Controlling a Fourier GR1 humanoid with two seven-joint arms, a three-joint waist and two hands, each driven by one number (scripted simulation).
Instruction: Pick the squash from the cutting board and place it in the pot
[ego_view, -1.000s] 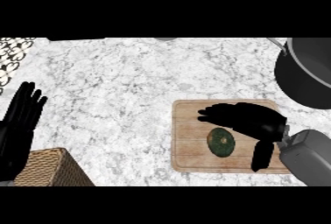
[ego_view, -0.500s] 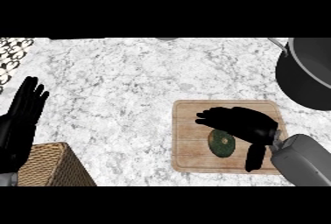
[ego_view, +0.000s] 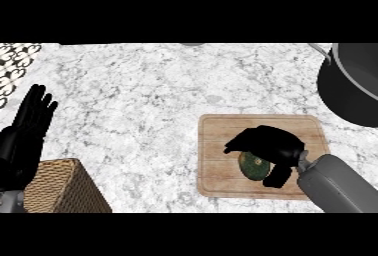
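Observation:
A dark green squash (ego_view: 253, 166) lies on the wooden cutting board (ego_view: 219, 150) at the lower right of the head view. My right hand (ego_view: 267, 144) covers the squash from above, its fingers curled over the top and its thumb down the right side, so part of the squash is hidden. The dark grey pot (ego_view: 353, 85) stands at the right edge, beyond the board, partly cut off by the view. My left hand (ego_view: 28, 131) rests open at the left edge, fingers up.
A woven wicker basket (ego_view: 60, 189) sits at the lower left, just beside my left forearm. A black and white patterned item (ego_view: 13, 65) shows at the far upper left corner. White marble counter (ego_view: 140, 105) lies between the board and my left hand.
My right hand has drawn back toward me and lowered over the squash, its fingers closing around it. My left hand has drifted slightly up and right.

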